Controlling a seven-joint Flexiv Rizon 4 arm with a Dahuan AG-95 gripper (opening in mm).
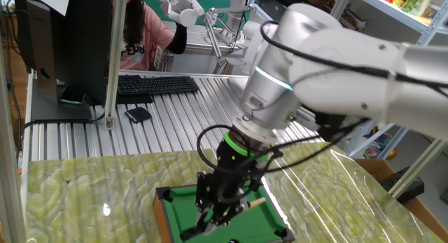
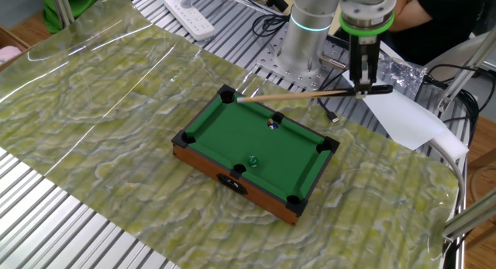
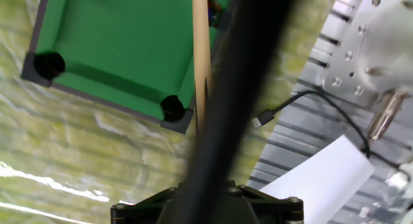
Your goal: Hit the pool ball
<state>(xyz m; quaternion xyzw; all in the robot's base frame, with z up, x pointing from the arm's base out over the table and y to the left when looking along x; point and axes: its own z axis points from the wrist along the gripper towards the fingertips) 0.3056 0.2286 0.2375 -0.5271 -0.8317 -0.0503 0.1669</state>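
Note:
The mini green pool table [image 2: 232, 137] lies on the marbled mat. The pool ball [image 2: 273, 124], tiny and dark with a whitish spot, rests on the felt by the far side's middle pocket. My gripper [image 2: 363, 86] is shut on the butt end of the thin wooden cue stick [image 2: 294, 94]. It holds the cue level over the table's far rail, with the tip near the far left corner pocket. In the hand view the cue [image 3: 201, 56] runs up over the felt, and a blurred dark shape crosses the view, with the ball showing beside the cue. In one fixed view the gripper [image 1: 222, 209] hangs over the table [image 1: 175, 208].
A second small greenish ball [image 2: 253, 158] sits on the felt near the front middle pocket. A white paper sheet [image 2: 403, 118] and cables lie to the right of the table. The arm's base [image 2: 306, 36] stands behind it. A keyboard [image 1: 154, 84] and a person are at the back.

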